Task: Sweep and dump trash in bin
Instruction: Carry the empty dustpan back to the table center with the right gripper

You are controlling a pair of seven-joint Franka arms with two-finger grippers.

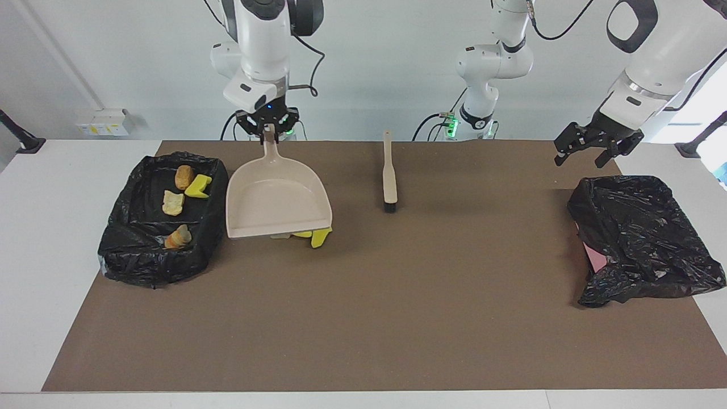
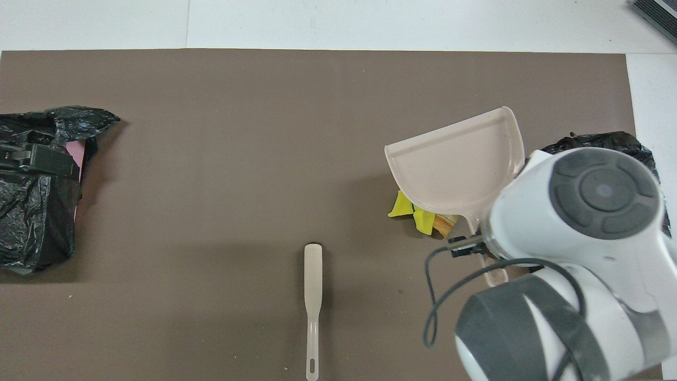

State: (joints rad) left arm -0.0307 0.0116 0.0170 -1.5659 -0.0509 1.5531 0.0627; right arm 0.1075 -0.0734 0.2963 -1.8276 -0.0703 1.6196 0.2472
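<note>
My right gripper (image 1: 267,128) is shut on the handle of the beige dustpan (image 1: 278,199), which hangs tilted, its inside facing up, over the mat beside the bin. The pan (image 2: 460,159) covers part of the loose trash (image 1: 321,236), a small heap of yellow and orange lumps (image 2: 418,217) on the brown mat. The black-lined bin (image 1: 125,250) at the right arm's end holds several more lumps (image 1: 173,203). In the overhead view my right arm hides most of the bin (image 2: 597,142). My left gripper (image 1: 596,152) hangs open and empty over the mat's edge by a black bag.
A beige brush (image 1: 389,173) lies flat on the mat, bristles pointing away from the robots (image 2: 313,296). A crumpled black bag (image 1: 642,238) with something pink under it sits at the left arm's end (image 2: 31,222). White table borders the brown mat (image 1: 397,318).
</note>
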